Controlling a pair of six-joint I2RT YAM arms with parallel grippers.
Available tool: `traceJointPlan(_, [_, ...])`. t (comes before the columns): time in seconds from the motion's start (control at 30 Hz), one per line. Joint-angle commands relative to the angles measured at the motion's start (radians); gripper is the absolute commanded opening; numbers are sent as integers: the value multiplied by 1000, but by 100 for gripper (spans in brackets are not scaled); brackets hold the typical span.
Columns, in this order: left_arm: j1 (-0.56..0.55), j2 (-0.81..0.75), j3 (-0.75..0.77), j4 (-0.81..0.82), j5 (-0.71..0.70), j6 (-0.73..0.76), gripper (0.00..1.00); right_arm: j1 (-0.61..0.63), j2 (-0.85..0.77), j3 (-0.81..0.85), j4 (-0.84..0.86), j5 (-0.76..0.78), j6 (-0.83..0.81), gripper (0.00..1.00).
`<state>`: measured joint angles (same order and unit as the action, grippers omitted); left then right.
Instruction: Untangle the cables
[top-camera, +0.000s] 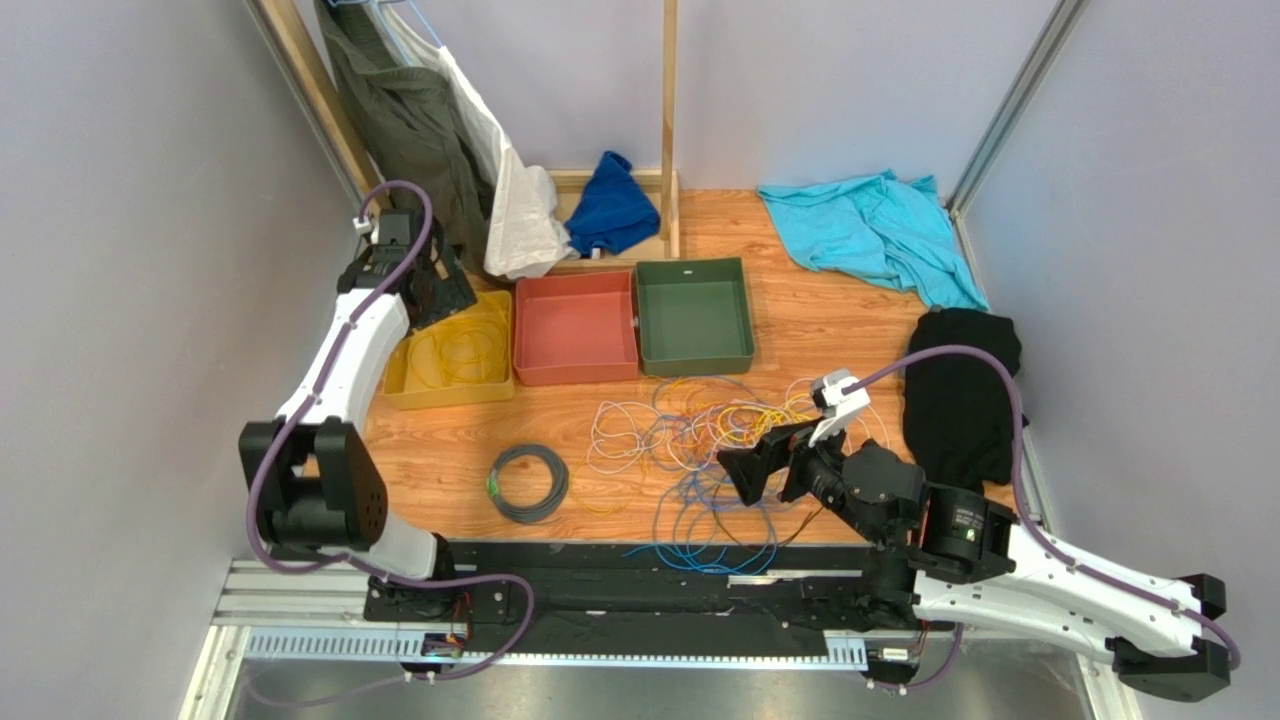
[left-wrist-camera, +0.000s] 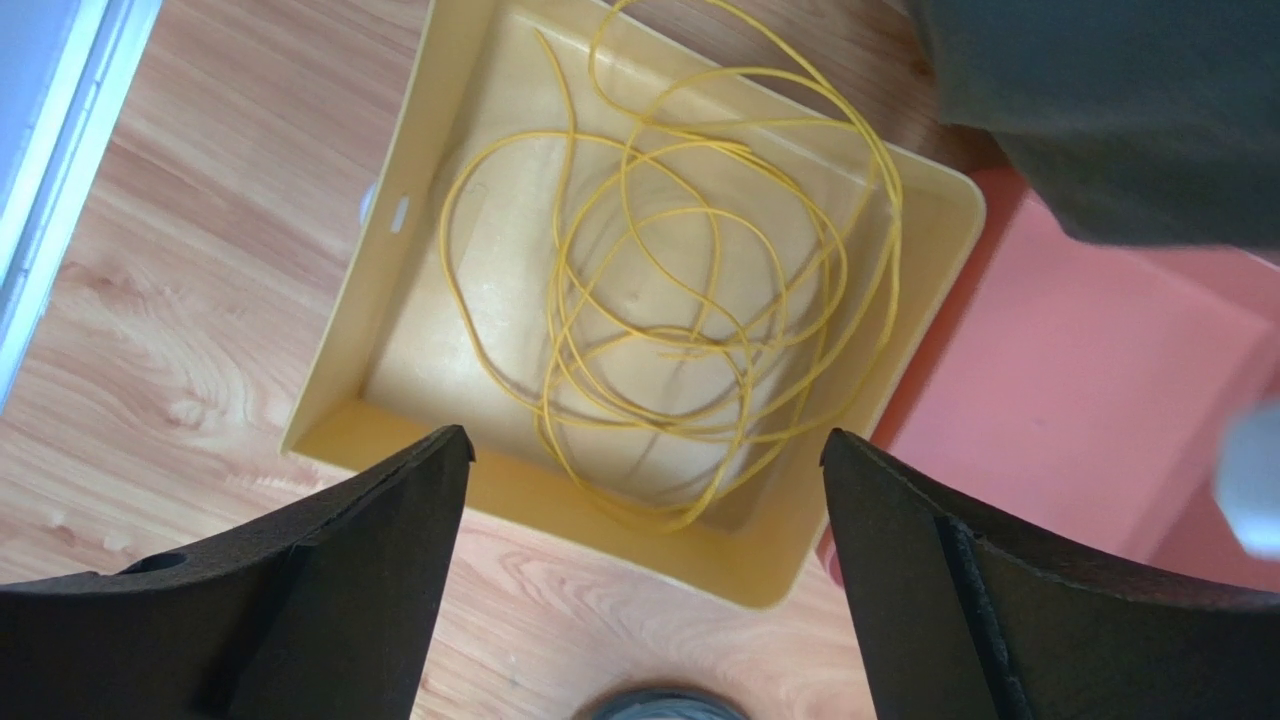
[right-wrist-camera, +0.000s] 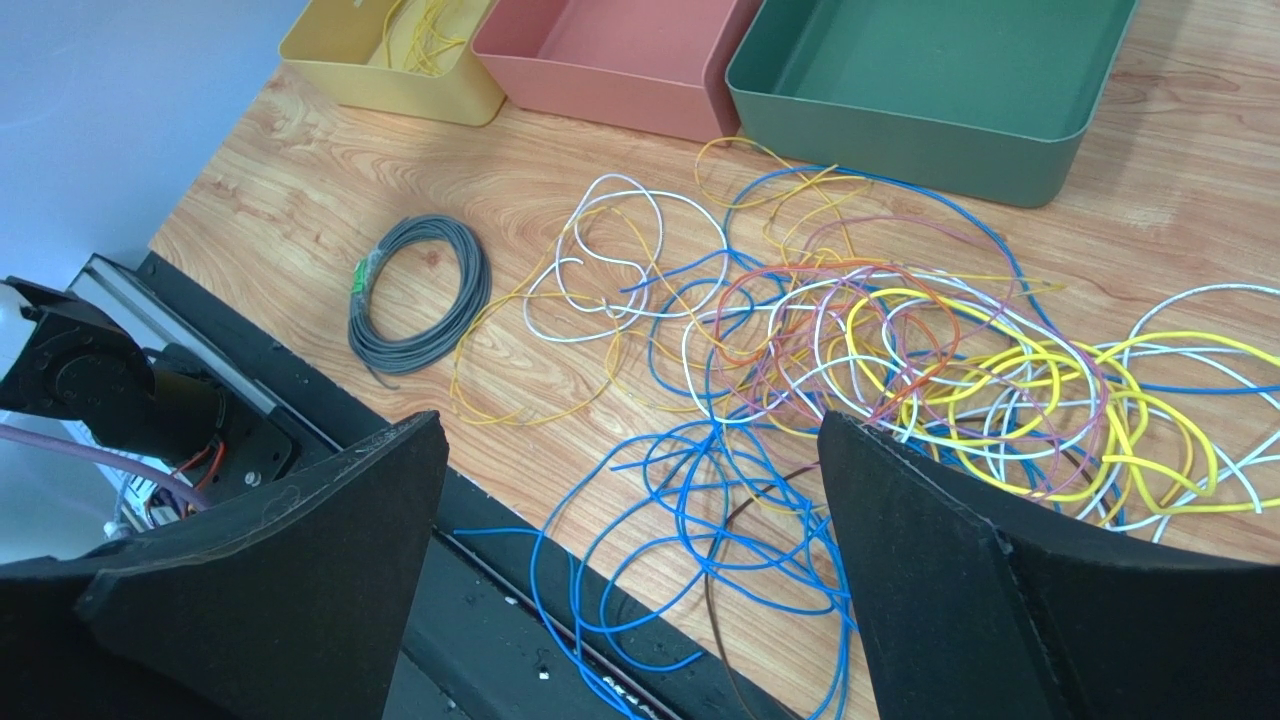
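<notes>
A tangle of thin cables (top-camera: 706, 435), blue, yellow, white and orange, lies on the table's middle; it also shows in the right wrist view (right-wrist-camera: 842, 345). Blue loops (right-wrist-camera: 706, 510) reach over the table's near edge. A dark coil with a green tag (top-camera: 528, 482) lies apart to the left, also in the right wrist view (right-wrist-camera: 421, 285). A yellow cable (left-wrist-camera: 676, 285) lies coiled in the yellow bin (left-wrist-camera: 376, 315). My left gripper (left-wrist-camera: 643, 495) is open and empty above that bin. My right gripper (right-wrist-camera: 631, 510) is open and empty above the tangle's near side.
A red bin (top-camera: 574, 327) and a green bin (top-camera: 693, 314) stand beside the yellow bin (top-camera: 409, 390). Black cloth (top-camera: 962, 383) lies at right, turquoise cloth (top-camera: 872, 225) at back right. Hanging clothes (top-camera: 406, 120) and a wooden post (top-camera: 669, 105) stand at back.
</notes>
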<state>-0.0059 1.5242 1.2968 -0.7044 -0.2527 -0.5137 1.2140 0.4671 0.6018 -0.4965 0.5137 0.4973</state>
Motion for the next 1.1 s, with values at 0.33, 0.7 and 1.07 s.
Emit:
traceJointPlan(0.33, [-587, -670, -442, 127, 73, -216, 89, -4, 109, -83, 94, 169, 70, 100])
traceJointPlan(0.7, [-1060, -512, -668, 279, -71, -419, 86, -40, 586, 3, 145, 189, 121, 99])
traceJointPlan(1.07, [-1102, -641, -794, 322, -89, -450, 85, -177, 726, 1, 237, 102, 138, 62])
